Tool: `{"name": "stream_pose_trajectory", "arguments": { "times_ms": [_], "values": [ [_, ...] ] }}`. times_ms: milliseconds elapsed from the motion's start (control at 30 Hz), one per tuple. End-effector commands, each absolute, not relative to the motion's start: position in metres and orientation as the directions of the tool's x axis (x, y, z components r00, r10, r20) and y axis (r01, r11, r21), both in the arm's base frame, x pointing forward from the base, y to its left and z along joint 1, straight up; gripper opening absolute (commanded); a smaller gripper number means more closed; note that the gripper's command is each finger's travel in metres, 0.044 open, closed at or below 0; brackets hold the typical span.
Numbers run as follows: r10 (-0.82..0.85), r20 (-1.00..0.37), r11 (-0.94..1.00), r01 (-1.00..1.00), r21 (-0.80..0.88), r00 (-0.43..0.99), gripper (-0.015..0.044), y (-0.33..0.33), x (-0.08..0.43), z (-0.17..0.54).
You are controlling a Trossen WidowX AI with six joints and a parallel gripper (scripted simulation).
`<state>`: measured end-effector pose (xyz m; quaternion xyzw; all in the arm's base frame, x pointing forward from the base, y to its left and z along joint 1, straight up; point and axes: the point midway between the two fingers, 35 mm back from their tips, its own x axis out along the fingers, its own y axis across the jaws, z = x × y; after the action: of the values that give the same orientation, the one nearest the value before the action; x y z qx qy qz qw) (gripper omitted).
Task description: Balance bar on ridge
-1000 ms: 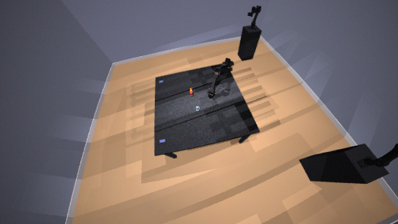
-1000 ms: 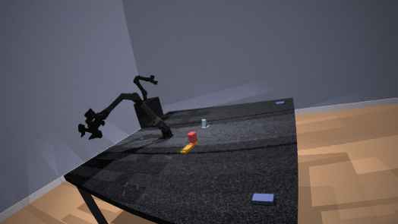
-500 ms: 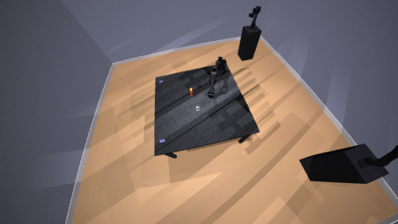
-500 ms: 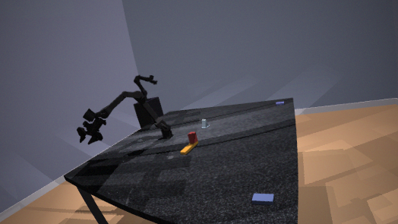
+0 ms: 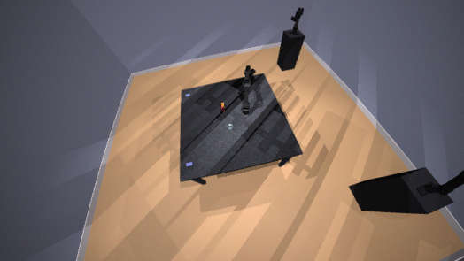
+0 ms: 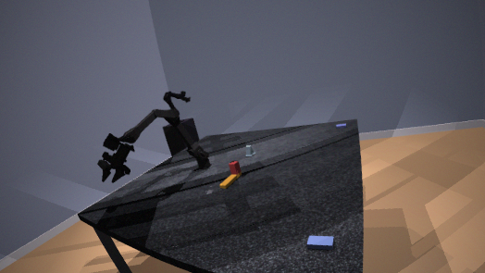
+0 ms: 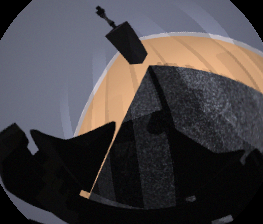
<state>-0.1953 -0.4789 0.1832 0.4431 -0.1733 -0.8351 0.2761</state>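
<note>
The orange bar (image 5: 223, 103) (image 6: 229, 181) lies low on the dark table (image 5: 208, 148) (image 6: 278, 219). A red block (image 5: 222, 108) (image 6: 234, 167) stands at its far end in the exterior view; whether it is joined to the bar is too small to tell. A small pale piece (image 5: 230, 126) (image 6: 249, 151), which looks like the ridge, stands apart from the bar, with nothing across it. My gripper (image 6: 109, 180) (image 7: 143, 128) is open and empty, raised near the table's edge, well away from bar and ridge. The wrist view does not show the bar or ridge.
A blue pad (image 5: 188, 95) (image 6: 320, 241) and another blue pad (image 5: 189, 164) (image 6: 341, 125) lie near table corners. A dark pedestal (image 5: 290, 52) (image 7: 127, 42) with an arm stands beyond the table; another pedestal (image 5: 398, 192) with an arm stands at lower right in the top view.
</note>
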Motion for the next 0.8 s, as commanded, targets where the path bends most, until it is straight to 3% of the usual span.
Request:
{"name": "stream_pose_trajectory", "arguments": {
  "times_ms": [0,767],
  "values": [
    [-0.633,-0.663,-0.774,0.347,0.530,-0.399,0.0315,-0.483,-0.162,0.185],
    [-0.581,-0.806,-0.701,0.574,0.422,-0.117,0.0315,-0.466,0.015,0.171]
  ]
}}
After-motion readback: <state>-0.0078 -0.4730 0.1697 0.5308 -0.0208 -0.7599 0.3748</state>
